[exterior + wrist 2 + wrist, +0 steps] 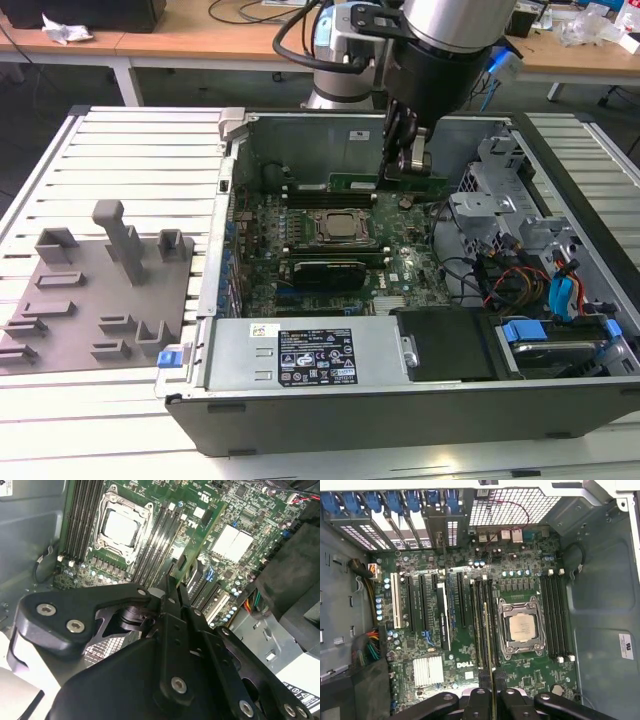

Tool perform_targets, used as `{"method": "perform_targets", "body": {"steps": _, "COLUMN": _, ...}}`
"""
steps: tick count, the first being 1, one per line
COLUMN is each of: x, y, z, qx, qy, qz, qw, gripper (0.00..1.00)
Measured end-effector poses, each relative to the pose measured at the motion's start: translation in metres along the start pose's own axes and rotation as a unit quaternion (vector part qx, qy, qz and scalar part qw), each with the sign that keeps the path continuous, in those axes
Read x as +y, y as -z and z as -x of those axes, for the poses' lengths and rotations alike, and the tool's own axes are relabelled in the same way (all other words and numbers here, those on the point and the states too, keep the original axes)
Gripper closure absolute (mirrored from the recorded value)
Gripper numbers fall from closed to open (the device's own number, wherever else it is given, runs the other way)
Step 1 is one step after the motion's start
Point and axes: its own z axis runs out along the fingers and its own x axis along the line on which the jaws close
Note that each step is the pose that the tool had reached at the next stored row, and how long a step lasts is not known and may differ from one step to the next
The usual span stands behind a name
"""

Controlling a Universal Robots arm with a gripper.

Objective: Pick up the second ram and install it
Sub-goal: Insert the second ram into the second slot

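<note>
Plainly the work stands at the install step. The pincer [407,168] is closed narrow on the second ram [365,183], clamping the stick's upper edge a little off its middle, inside the open case [400,400].

In the exterior view the stick hangs level at about one o'clock from the processor [338,227], above the motherboard [405,265]. The gray fixture [100,290] sits well apart at nine o'clock on the slatted table [130,135].

In the first wrist view the stick shows edge-on as a thin line running out from the pincer [492,679]. It lies along the bank of memory slots [481,605] just beside the processor. It seems to sit over one slot of that bank, though I cannot tell whether its lower edge touches the slot.

By my judgement, seating calls for the stick to be kept parallel with the slot, lined up end to end, and pressed straight and evenly. An off-centre grip would tend to tip it.

The ram is a thin, rigid green board with flat dark chips. The slots are long black plastic channels, and the processor is a dull silver square in a steel frame. The fixture is matte gray with upright blocks, and the table is ribbed pale metal.
</note>
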Motion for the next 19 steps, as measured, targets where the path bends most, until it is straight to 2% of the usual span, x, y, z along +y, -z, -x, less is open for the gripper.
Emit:
{"method": "perform_targets", "body": {"steps": 12, "x": -0.0006, "y": -0.0076, "z": -0.0009, "qx": 0.0, "qy": 0.0, "qz": 0.0, "qw": 1.0, "gripper": 0.86}}
{"method": "perform_targets", "body": {"steps": 19, "x": -0.0015, "y": -0.0173, "z": -0.0021, "qx": 0.0, "qy": 0.0, "qz": 0.0, "qw": 1.0, "gripper": 0.86}}
